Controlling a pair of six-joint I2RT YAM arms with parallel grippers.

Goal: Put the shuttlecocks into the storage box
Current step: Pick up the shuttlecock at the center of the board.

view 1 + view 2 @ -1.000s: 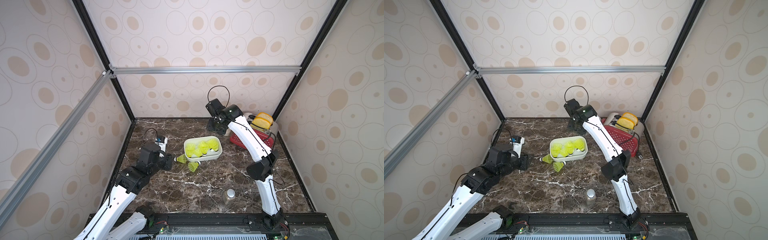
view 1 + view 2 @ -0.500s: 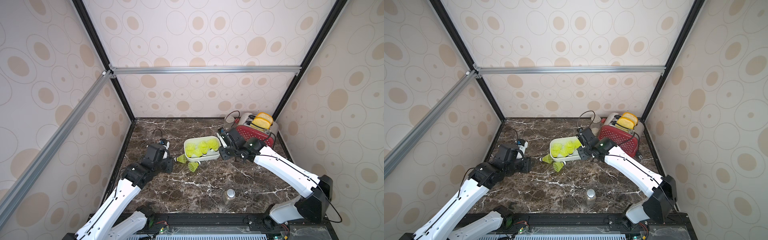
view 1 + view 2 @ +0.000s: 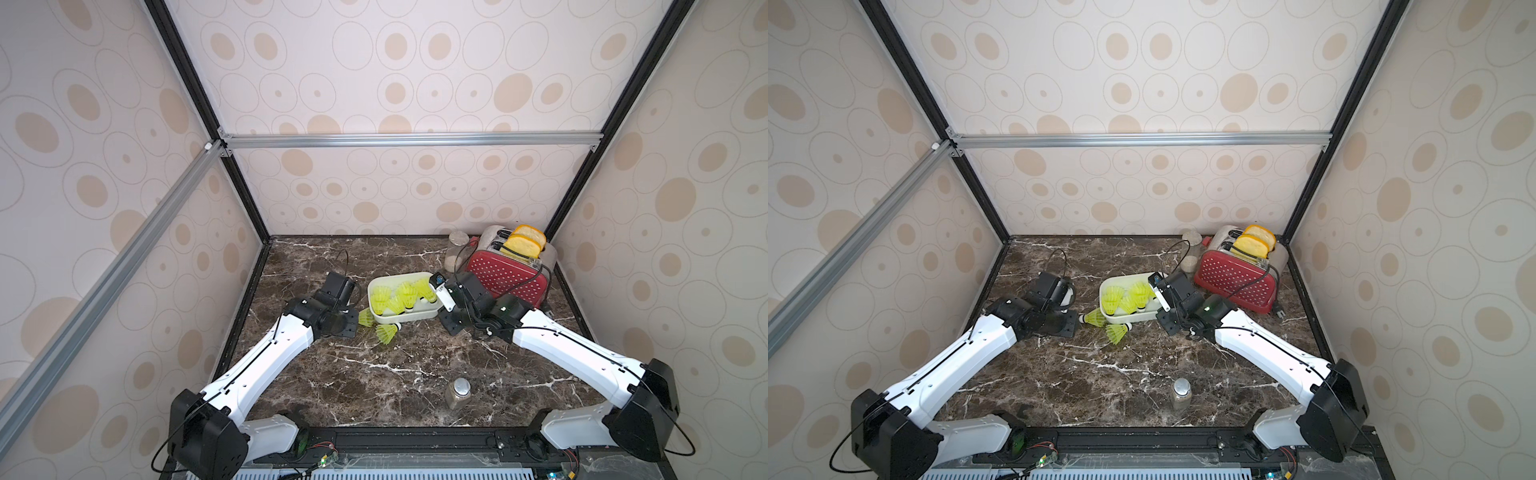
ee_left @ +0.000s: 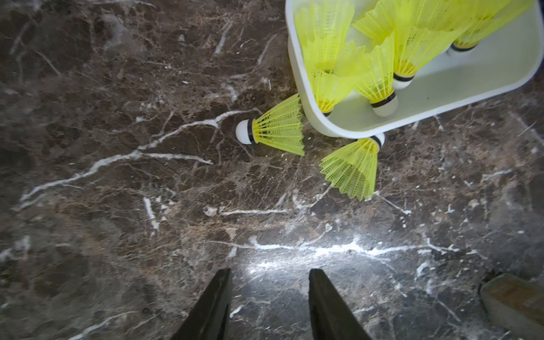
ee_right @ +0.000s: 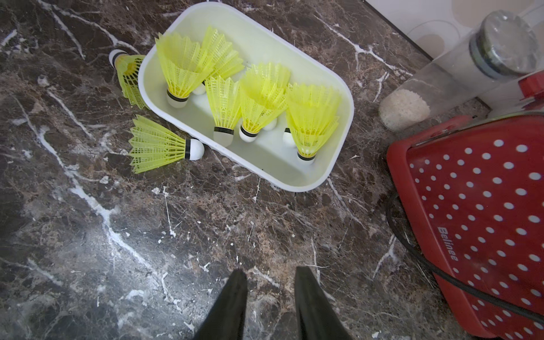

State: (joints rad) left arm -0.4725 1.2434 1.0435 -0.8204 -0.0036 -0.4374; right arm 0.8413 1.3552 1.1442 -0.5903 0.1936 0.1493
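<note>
The white storage box holds several neon yellow shuttlecocks standing on their tips. Two more lie on the marble outside it. One shuttlecock has its skirt against the box's left corner. The other shuttlecock has its tip touching the front wall. My left gripper is low, left of the box, open and empty, a short way from the nearer shuttlecock. My right gripper hangs open and empty off the box's right end.
A red dotted toaster with bread slices stands at the back right, and its black cord trails near my right gripper. A glass jar with pale grains stands behind the box. A small jar stands near the front edge.
My right arm has swung down from a raised pose at the back to sit low beside the box's right end. My left gripper has edged toward the shuttlecocks on the marble.
</note>
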